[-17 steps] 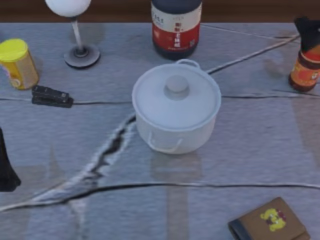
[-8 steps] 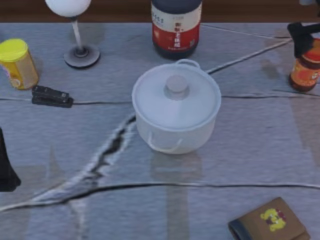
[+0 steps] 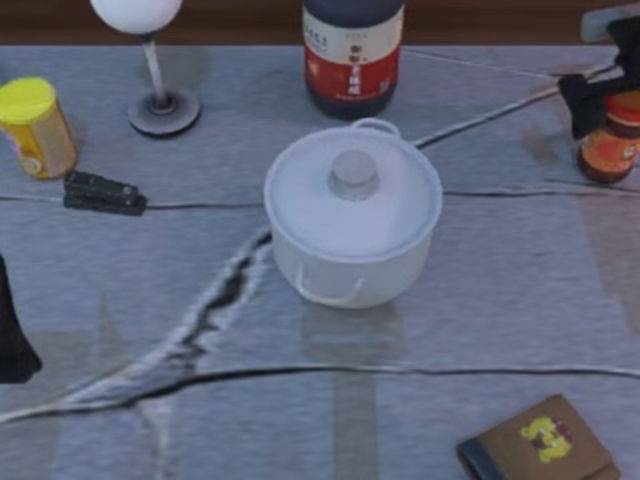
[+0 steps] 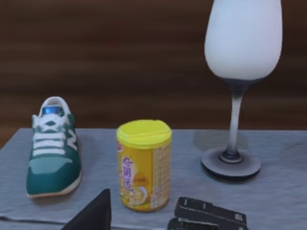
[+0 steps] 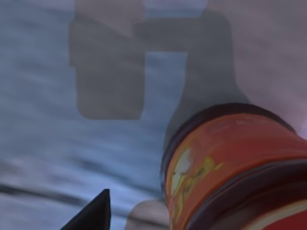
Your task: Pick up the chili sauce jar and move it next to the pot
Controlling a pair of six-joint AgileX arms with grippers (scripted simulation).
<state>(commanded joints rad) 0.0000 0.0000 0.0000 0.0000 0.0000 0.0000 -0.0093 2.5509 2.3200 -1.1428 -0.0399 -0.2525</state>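
Near right desk (image 3: 500, 300) corner: brown wallet-like item (image 3: 538, 445) with a yellow print. My left pincer (image 3: 12, 330) sits parked at the near left edge, only a dark tip visible; can't tell if it is wide or narrow.

Centre: the pot (image 3: 352, 215), white, lid on, knob up, one loop handle toward me and one on the far side.

Left of the pot, farther back: black stapler (image 3: 103, 193), and just beyond it the yellow jar (image 3: 36, 127) with yellow lid, upright. In the left wrist view a green sneaker (image 4: 52, 148) lies beside that jar. White wine glass (image 3: 150, 60) stands far left.

Far centre, behind the pot: tall dark bottle (image 3: 352, 50) with red-white label.

Far right edge: the chili sauce jar (image 3: 608, 145), well apart from the pot. My right pincer (image 3: 600, 95) is over its top, dark finger on the jar's left side. Right wrist view shows the jar's orange-red label close up, tilted in frame. Can't tell whether the pincer is gripping the jar or just straddling it.
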